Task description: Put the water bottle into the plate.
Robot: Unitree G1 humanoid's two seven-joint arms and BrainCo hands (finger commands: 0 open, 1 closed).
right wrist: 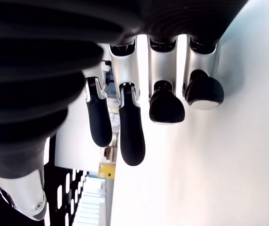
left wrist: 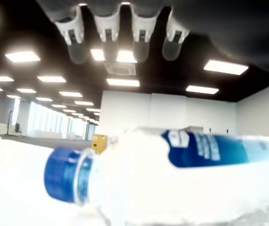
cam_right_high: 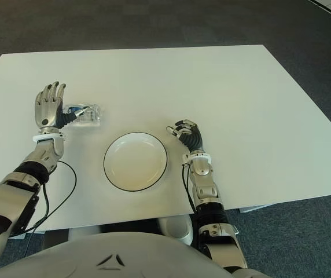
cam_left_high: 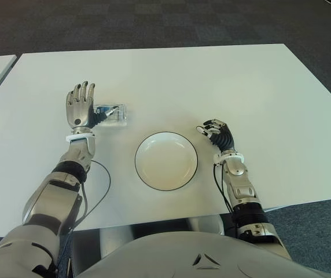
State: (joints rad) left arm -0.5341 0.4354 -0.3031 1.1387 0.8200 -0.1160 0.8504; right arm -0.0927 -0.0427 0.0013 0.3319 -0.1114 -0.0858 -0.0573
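Fingers [cam_left_high: 83, 91] of left hand [cam_left_high: 80, 108] spread, holding nothing; clear plastic blue-capped water bottle [cam_left_high: 111, 113] lies at its 3 o'clock, may roll away. Round white dark-rimmed plate [cam_left_high: 166, 160] at 5. Right hand [cam_left_high: 219, 133] half-curled, empty.

The clear plastic water bottle with a blue cap and blue label [cam_left_high: 111, 113] lies on its side on my white table, at about ten o'clock from the round white plate with a thin dark rim [cam_left_high: 166, 160], which sits empty and flat near the table's front edge; the two are apart, not touching
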